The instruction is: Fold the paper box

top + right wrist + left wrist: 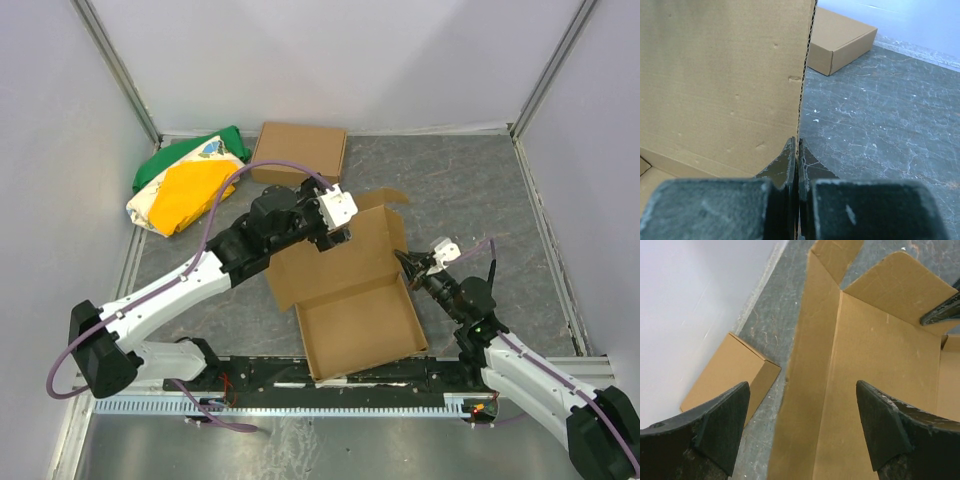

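Note:
The paper box (345, 290) is a brown die-cut sheet at the middle of the table, its near tray part formed and its far panel standing up. My left gripper (337, 236) hovers over the top of that raised panel. In the left wrist view it (802, 425) is open, its fingers (722, 427) wide apart above the box's side strip and panel (875, 355), touching nothing. My right gripper (405, 262) is shut on the panel's right edge. In the right wrist view its jaws (798, 150) pinch the corrugated edge of the box (725, 85).
A ready-made brown box (300, 150) lies flat at the back; it also shows in the wrist views (725, 377) (840, 42). A green, yellow and white bag (185, 185) lies at the back left. Grey walls enclose the table on three sides.

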Controlling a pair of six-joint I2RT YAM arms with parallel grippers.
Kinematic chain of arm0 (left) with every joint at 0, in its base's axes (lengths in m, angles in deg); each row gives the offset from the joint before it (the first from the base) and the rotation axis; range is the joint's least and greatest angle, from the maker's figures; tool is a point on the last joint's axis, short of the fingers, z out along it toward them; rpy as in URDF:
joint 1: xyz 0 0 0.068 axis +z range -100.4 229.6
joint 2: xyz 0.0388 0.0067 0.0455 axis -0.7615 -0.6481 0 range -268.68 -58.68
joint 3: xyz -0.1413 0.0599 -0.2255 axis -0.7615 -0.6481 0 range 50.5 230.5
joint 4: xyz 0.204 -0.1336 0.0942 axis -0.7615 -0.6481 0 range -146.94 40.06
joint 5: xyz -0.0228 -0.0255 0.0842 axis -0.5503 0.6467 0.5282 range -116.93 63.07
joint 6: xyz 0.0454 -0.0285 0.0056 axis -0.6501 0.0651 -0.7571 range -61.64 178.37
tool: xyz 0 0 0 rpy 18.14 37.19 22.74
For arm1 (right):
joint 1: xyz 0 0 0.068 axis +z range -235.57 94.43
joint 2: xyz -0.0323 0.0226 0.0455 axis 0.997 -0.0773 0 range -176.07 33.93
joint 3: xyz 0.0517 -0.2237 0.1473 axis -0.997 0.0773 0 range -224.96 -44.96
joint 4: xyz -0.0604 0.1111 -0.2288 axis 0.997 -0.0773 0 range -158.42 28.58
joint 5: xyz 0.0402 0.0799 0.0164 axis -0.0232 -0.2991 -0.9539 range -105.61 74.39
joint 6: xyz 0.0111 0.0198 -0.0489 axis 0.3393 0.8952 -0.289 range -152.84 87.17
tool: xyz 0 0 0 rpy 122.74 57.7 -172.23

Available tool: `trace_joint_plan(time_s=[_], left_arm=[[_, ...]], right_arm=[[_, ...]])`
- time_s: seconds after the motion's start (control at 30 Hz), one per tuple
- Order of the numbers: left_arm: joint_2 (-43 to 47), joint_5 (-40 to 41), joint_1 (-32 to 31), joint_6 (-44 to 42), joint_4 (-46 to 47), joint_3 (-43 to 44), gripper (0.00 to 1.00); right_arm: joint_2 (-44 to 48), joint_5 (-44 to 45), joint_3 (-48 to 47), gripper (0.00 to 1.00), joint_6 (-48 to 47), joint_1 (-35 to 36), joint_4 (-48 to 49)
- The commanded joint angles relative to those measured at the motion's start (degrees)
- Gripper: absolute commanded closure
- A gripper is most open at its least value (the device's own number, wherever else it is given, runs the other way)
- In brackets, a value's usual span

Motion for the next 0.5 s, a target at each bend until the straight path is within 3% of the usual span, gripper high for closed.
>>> trace_joint_plan(time_s=[0.0, 0.2, 0.33, 0.4, 0.47], left_arm=[[-0.6, -4.2, 0.5, -0.3, -5.4, 4.2, 0.14], [-0.1, -5.3, 0.6, 2.8, -6.2, 3.6, 0.64], [0.1, -6.0, 0.6, 3.7, -6.0, 3.2, 0.83], [-0.3, -6.4, 0.5, 4.0, -5.9, 3.6, 0.95], [-1.1, -6.1, 0.5, 4.5, -5.6, 4.0, 0.97]], right_arm=[[0.3, -0.6, -2.1, 0.98, -1.4, 0.6, -1.2], [0.2, 0.0, -3.5, 0.98, -0.6, 0.6, -4.1], [-0.5, 0.4, -5.2, 0.98, -0.2, 0.6, -7.6], [-1.0, 0.8, -6.1, 0.87, 0.3, 0.6, -9.5], [-0.9, 0.6, -7.2, 0.77, 0.8, 0.6, -11.8]])
